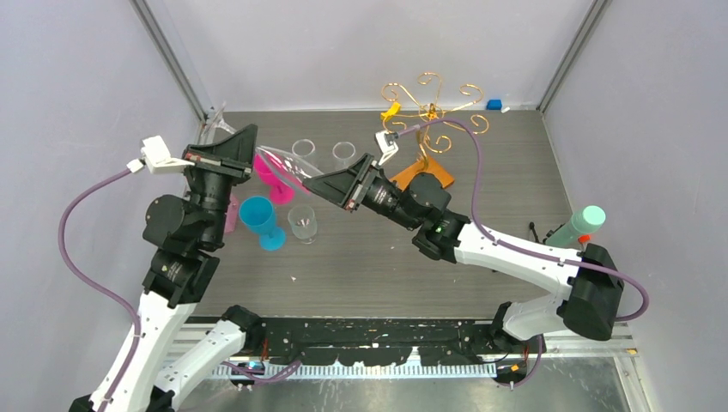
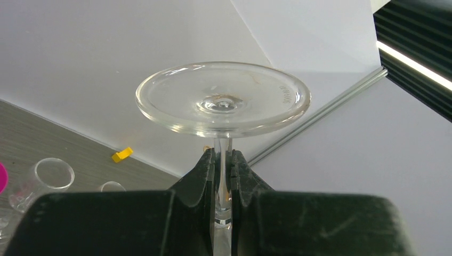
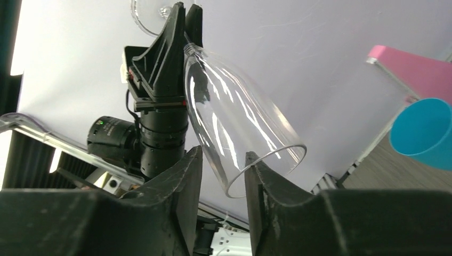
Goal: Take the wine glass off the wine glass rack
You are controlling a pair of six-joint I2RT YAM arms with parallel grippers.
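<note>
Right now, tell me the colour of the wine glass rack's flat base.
Orange; the rack base shows best in the top external view.

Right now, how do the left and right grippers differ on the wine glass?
The left gripper is shut on the wine glass at its thin stem; the right gripper has its jaws apart around the bowl's rim. The left gripper sits next to the foot, the right gripper at the mouth end. Shared: both are at the same clear glass, tilted in the air, off the wine glass rack.
</note>
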